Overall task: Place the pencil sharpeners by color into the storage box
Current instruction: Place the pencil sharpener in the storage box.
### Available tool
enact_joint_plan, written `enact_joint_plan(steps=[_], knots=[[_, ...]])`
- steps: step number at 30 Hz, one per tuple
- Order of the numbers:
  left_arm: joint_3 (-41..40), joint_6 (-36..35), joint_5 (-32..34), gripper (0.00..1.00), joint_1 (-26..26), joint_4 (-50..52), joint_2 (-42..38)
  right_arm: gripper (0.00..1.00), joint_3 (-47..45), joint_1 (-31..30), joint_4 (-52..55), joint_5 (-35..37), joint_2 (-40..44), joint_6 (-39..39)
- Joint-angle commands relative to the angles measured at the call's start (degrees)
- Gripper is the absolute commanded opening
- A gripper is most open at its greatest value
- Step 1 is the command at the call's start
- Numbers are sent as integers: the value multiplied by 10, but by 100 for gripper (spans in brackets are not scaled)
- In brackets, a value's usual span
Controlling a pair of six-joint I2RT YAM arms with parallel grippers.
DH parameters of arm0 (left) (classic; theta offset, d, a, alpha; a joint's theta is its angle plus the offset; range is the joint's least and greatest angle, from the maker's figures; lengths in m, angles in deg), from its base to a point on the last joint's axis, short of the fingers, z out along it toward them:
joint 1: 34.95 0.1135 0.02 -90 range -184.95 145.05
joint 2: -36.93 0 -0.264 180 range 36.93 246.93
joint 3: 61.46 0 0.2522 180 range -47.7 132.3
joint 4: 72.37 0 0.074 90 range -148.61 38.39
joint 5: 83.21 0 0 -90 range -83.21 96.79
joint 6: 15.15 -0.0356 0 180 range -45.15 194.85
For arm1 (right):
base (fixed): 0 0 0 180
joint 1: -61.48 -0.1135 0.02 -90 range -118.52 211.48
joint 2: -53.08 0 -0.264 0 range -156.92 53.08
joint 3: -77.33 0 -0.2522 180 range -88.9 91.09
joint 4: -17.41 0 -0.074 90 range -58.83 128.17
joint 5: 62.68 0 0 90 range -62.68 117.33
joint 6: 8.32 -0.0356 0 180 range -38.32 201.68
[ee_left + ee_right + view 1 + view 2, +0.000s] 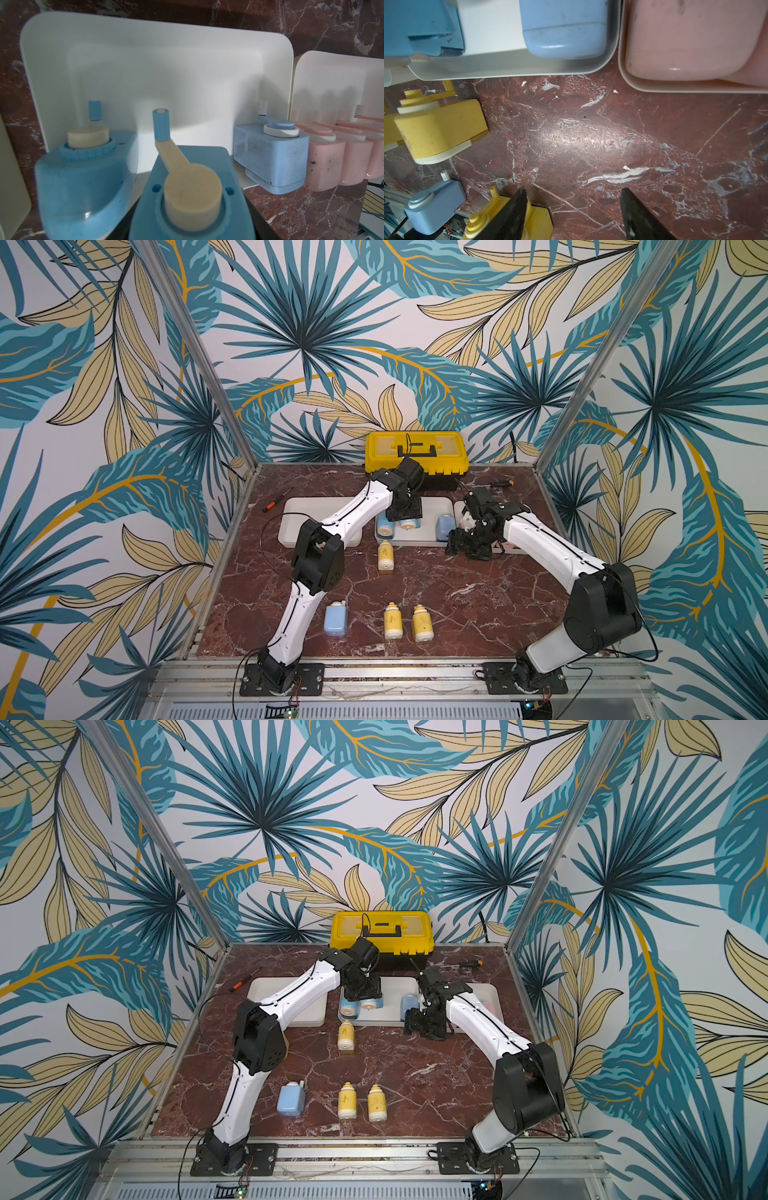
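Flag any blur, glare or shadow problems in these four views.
Left wrist view: the nearest blue sharpener is out of focus, the pale blue sharpener is sharper, and shadows cross the wall of the middle tray. Right wrist view: glare whitens a patch of the marble table; the right tool is blurred at the frame edge. Both top views: evenly lit, no glare.

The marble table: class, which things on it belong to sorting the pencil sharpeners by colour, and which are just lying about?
Belong: yellow sharpeners, blue sharpeners, pink sharpeners, three white trays, left gripper shut on a blue sharpener.

Lying about: yellow-and-black toolbox, red-handled screwdriver, yellow-tipped tool near the toolbox.
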Motion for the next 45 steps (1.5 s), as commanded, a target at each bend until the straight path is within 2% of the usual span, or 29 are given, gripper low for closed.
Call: enact_joint_plan(steps=[1, 22, 38, 45], knots=[[3, 0, 17, 29, 1, 6, 11, 73, -19, 2, -10, -9, 14, -9], [-25, -4, 24, 29, 0, 20, 14, 73, -32, 2, -29, -18, 9, -15], [-12, -4, 10, 29, -2, 20, 43, 72, -28, 3, -29, -18, 4, -11], [-11, -5, 8, 33, -1, 19, 48, 72, -26, 2, -27, -18, 1, -10]])
